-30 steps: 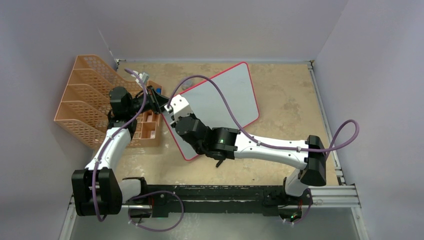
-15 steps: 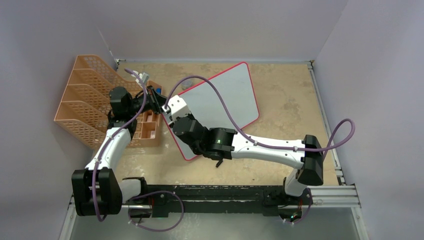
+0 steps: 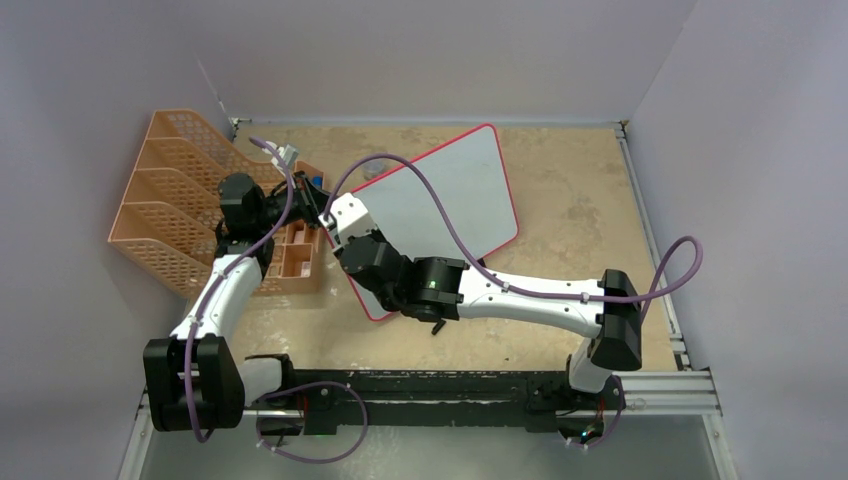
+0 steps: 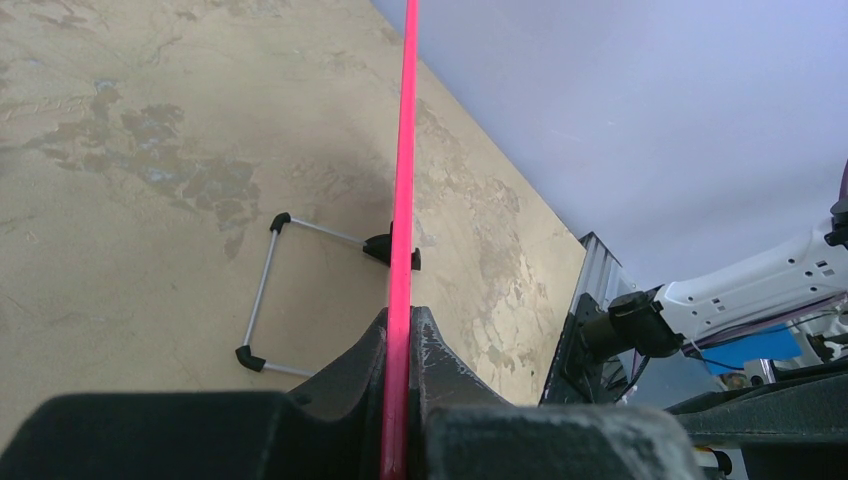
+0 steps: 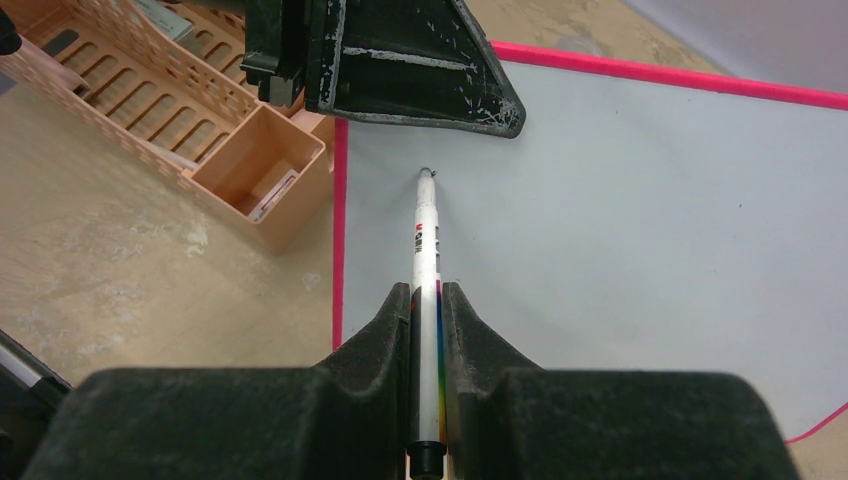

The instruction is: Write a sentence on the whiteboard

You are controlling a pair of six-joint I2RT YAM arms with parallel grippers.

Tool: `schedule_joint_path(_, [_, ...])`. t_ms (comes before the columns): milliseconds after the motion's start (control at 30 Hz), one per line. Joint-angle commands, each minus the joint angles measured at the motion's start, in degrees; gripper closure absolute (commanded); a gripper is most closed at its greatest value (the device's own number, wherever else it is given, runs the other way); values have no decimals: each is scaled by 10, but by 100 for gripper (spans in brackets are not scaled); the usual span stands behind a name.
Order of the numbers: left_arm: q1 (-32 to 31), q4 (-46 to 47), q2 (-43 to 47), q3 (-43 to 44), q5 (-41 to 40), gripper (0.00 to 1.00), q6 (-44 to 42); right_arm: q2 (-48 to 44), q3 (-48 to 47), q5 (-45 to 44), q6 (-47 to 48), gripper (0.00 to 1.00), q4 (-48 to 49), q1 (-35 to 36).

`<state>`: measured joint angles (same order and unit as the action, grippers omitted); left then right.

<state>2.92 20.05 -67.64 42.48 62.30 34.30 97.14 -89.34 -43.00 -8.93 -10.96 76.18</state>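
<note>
Tan tabletop [image 3: 580,200] bears the board [image 5: 620,200]; left gripper [image 4: 400,335] clamps its edge, right gripper [image 5: 428,300] clamps the marker [image 5: 427,225], tip at the face. Light, even pressure seems best.

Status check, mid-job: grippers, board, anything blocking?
Left gripper shut on whiteboard edge. Right gripper shut on marker, tip near the clamped edge. Visible whiteboard face blank. Left gripper crowds the tip.

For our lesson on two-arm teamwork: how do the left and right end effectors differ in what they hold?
The left end effector clamps the pink edge of the whiteboard; the right end effector grips a white marker. The left sits at the board's rim; the right hangs over its face, marker tip toward it. Both are shut.
</note>
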Motion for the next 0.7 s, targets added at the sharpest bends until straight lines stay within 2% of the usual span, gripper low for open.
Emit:
schedule_joint_path(0, [-6, 16, 1, -3, 12, 100, -13, 0, -27, -15, 7, 100, 15, 2])
schedule_joint_path(667, [-6, 17, 0, -2, 12, 100, -13, -4, -23, 29, 18, 100, 17, 8])
